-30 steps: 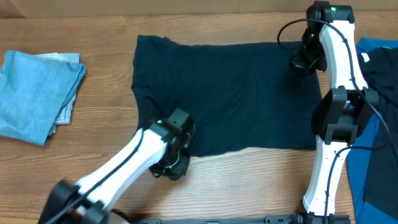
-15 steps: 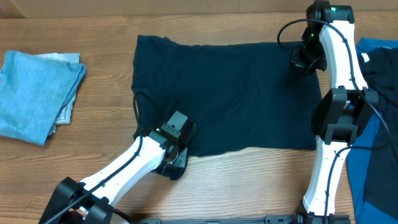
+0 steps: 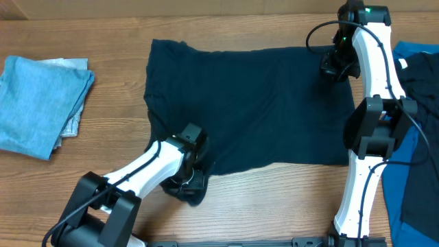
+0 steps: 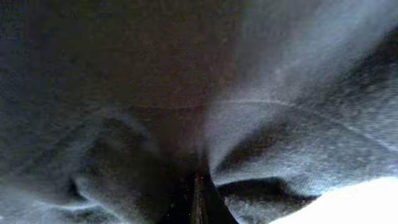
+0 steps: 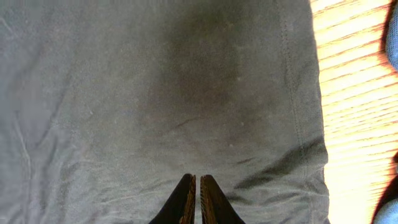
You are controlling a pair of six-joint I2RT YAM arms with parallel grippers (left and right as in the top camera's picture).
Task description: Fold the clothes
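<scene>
The very dark navy shirt (image 3: 254,103) lies spread flat on the wooden table. My left gripper (image 3: 192,180) is at the shirt's near left corner; the left wrist view shows its jaws (image 4: 198,199) shut with dark fabric (image 4: 280,112) bunched around them. My right gripper (image 3: 335,68) is at the shirt's far right corner; the right wrist view shows its fingers (image 5: 198,186) shut above the fabric (image 5: 155,93) near the hem, not touching it.
A folded light blue garment (image 3: 38,103) lies at the far left on a pale grey one (image 3: 72,123). A royal blue garment (image 3: 411,199) and another dark one (image 3: 422,82) lie at the right edge. Bare wood (image 5: 354,93) borders the shirt's hem.
My left gripper has shifted slightly toward the near edge and its elbow has moved away from that edge and slightly right, with the shirt's near left corner bunching at the jaws. The right arm has not moved.
</scene>
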